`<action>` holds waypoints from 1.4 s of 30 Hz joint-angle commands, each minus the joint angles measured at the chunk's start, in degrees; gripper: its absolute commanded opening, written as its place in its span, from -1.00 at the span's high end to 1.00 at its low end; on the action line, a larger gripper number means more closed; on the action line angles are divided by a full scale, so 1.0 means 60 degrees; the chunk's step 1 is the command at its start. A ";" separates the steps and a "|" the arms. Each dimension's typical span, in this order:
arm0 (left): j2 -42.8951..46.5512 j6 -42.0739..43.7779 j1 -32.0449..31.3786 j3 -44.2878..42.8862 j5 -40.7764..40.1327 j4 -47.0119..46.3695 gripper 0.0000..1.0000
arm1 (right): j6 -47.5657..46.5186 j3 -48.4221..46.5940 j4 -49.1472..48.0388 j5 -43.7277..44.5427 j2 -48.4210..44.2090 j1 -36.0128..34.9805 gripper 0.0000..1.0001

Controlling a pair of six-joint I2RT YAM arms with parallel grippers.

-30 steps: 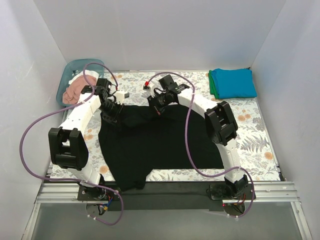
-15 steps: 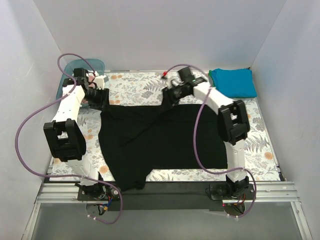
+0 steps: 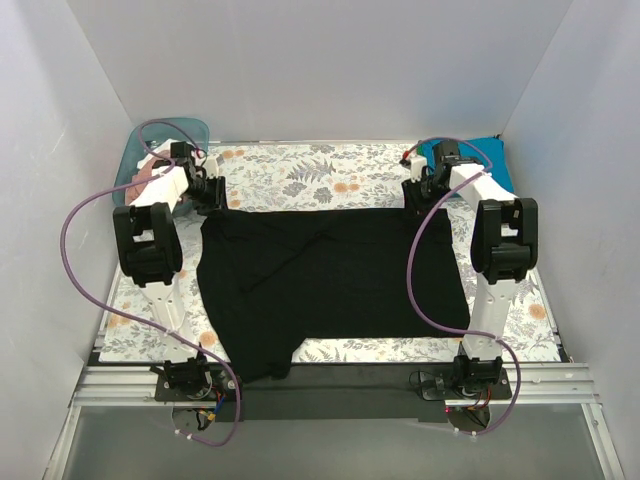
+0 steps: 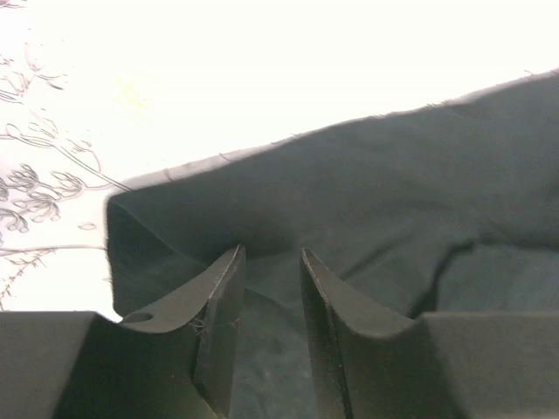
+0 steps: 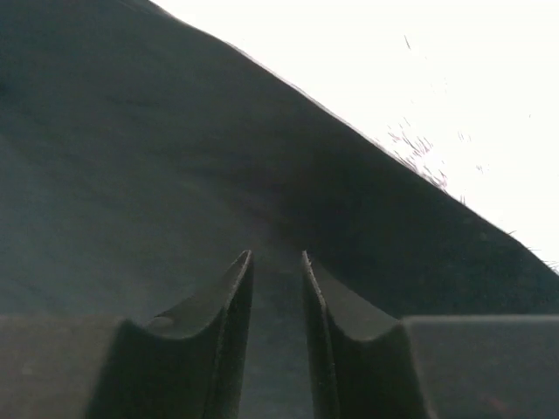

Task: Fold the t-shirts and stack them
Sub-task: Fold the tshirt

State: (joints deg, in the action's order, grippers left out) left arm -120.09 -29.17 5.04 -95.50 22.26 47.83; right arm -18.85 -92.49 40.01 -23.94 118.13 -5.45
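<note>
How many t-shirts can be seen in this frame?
At least 4: black t-shirt spread mid-table; teal-blue t-shirt folded, far right corner; pink and white t-shirts in the tub, far left. Others may be hidden.

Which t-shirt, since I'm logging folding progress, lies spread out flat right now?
The black t-shirt, spread wide across the middle of the table. The teal-blue one shows only as a small patch at the far right corner.

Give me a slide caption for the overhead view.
Left gripper and right gripper poised at the black t-shirt's far corners.
</note>
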 commanded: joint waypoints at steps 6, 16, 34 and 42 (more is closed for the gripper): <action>-0.0784 -0.0632 0.0025 -0.0356 -0.2039 -0.1248 0.53 | -0.0652 -0.0390 -0.0032 0.2260 0.1405 0.0497 0.38; -0.2544 -0.0588 0.0039 -0.3167 -0.2364 -0.0298 0.61 | -0.0901 -0.1299 0.0128 0.1370 0.1203 0.0586 0.21; 0.0359 0.1593 -0.4090 -0.0899 0.1197 0.0114 0.03 | -0.1516 -0.0332 0.1403 0.0315 -0.0821 0.0587 0.14; -0.0521 0.1975 -0.4648 -0.1441 0.0275 -0.0004 0.00 | -0.1502 -0.0084 0.1535 0.0066 -0.0615 0.0587 0.17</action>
State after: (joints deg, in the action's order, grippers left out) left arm -123.59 -19.35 -23.35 -101.71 26.26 47.81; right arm -27.24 -93.58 47.90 -21.30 114.52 -2.22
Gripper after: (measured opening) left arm 0.494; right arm 0.421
